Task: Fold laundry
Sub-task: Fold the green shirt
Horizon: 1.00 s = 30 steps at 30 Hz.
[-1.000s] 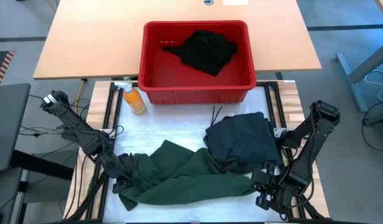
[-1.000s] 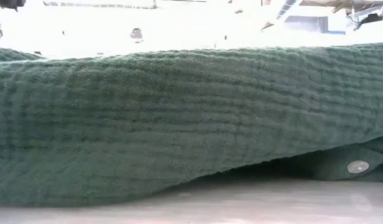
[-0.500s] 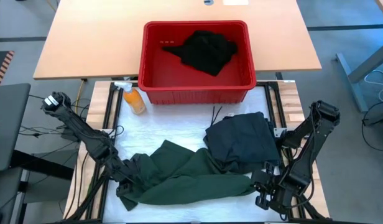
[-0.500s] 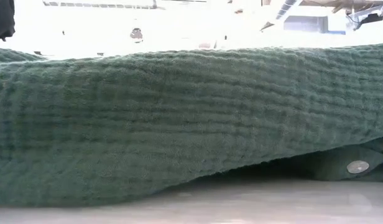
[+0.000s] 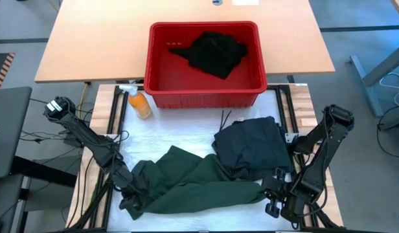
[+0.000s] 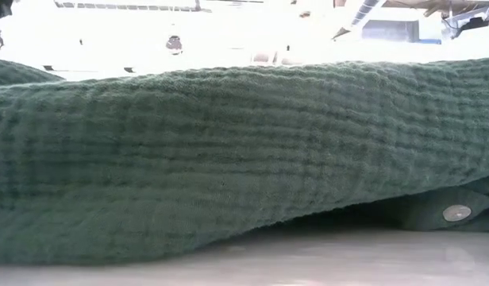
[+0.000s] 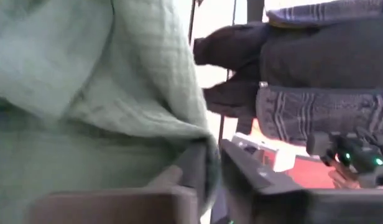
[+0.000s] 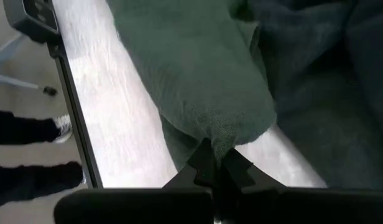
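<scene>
- I have the left gripper (image 5: 129,194) clamped on the green shirt (image 5: 199,184) at its left end on the table.
- The right gripper (image 8: 217,163) pinches its right end, so I can stretch it flat.

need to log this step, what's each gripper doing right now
Left gripper: shut on the green shirt, at its left end.
Right gripper: shut on the green shirt, pinching its right edge.

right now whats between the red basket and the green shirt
In the high view, bare white table cover and, on the right, a dark navy cloth lie between the red basket and the green shirt.
</scene>
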{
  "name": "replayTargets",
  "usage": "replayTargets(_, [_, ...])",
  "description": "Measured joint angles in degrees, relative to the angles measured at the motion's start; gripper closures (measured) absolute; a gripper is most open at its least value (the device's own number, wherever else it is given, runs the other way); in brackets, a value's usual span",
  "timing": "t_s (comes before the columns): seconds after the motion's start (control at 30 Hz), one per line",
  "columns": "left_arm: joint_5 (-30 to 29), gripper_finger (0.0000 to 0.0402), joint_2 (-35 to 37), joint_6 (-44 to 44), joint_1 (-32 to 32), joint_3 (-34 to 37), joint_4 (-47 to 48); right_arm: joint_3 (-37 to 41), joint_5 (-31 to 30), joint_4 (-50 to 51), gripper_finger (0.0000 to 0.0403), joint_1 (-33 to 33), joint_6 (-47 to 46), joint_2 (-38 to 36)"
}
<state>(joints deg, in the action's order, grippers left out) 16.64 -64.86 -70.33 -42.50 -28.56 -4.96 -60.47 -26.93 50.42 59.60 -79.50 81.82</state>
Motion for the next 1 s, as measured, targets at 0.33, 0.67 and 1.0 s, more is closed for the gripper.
replayTargets(0.33, [-7.7,0.0401,2.9,4.4,-0.2,-0.4,-5.4,-0.1,-7.8,-2.0,0.0385,0.0,-0.7,-1.1])
replayTargets(0.67, [-30.0,0.0401,27.4,33.5,-1.2,-9.5,-9.5,-9.6,-23.9,-3.1,0.0386,0.5,20.7,-13.7])
replayTargets(1.0, [-43.0,0.0401,36.1,56.8,-4.2,-18.3,-9.4,-17.2,-32.6,-4.3,0.0387,4.2,32.5,-23.0])
